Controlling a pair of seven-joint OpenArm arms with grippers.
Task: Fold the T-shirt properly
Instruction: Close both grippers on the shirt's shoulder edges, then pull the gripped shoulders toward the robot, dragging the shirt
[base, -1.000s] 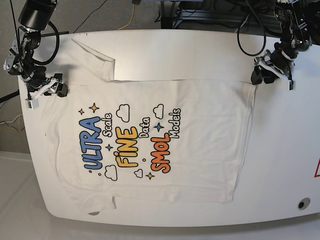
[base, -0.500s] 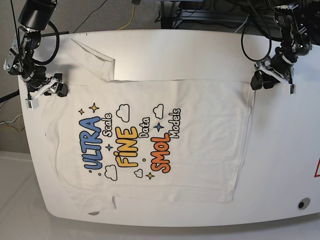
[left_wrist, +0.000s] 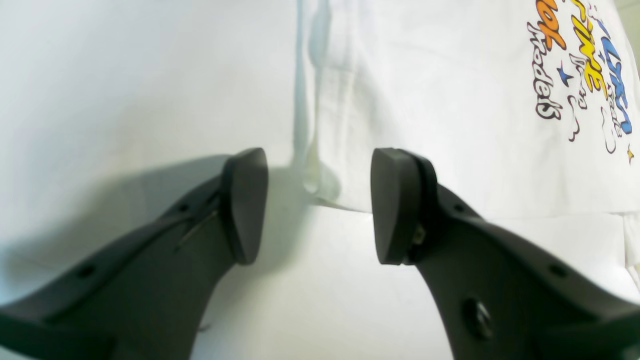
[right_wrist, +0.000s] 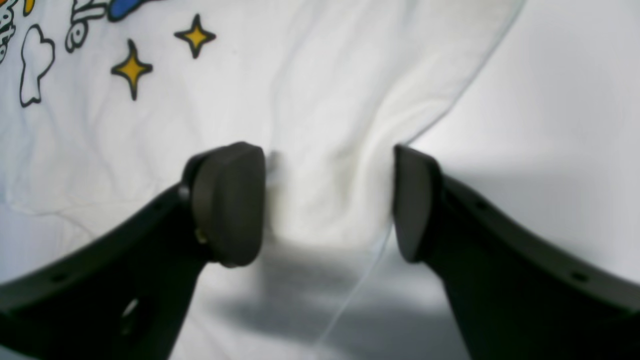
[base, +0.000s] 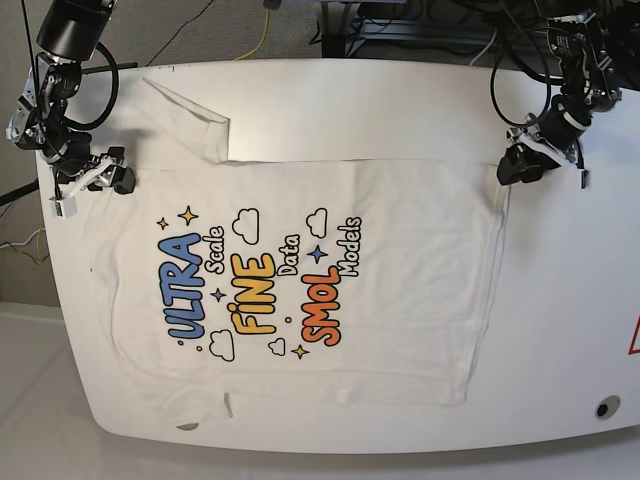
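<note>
Risk: a corner may be missed or only one layer pinched, so the fold would skew.
T-shirt (base: 300, 280): spread flat, print up, on the white surface (base: 400, 100).
Left fingers (left_wrist: 315, 205): held apart, empty, corner between them.
Right fingers (right_wrist: 327, 200): held apart, bunched cloth between them, not clamped.
</note>
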